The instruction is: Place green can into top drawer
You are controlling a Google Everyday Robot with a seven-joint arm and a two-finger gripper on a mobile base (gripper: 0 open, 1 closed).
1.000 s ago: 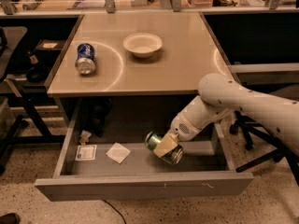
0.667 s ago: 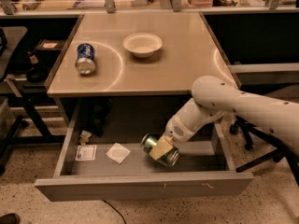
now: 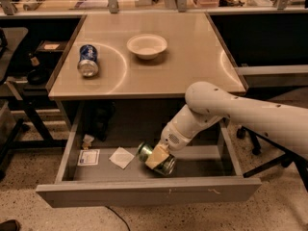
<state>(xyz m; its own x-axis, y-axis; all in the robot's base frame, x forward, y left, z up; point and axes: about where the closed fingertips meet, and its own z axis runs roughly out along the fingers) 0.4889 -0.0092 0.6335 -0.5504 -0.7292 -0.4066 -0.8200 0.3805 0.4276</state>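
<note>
The top drawer [image 3: 144, 192] is pulled open below the desk. My gripper [image 3: 157, 157] reaches into it from the right and is shut on the green can [image 3: 165, 164], which lies tilted on its side at the drawer floor, near the middle. One pale finger [image 3: 156, 156] crosses the can's body. The can's silver end [image 3: 144, 151] faces left.
In the drawer lie a white paper square [image 3: 121, 157], a small card [image 3: 88, 157] and a small object [image 3: 87, 140] at the left. On the desk top [image 3: 192, 57] lie a blue-and-white can [image 3: 89, 60] and a white bowl [image 3: 147, 45]. A chair base [image 3: 269, 162] stands at the right.
My gripper with the green can has moved a little to the left and lower inside the drawer. Nothing else has moved.
</note>
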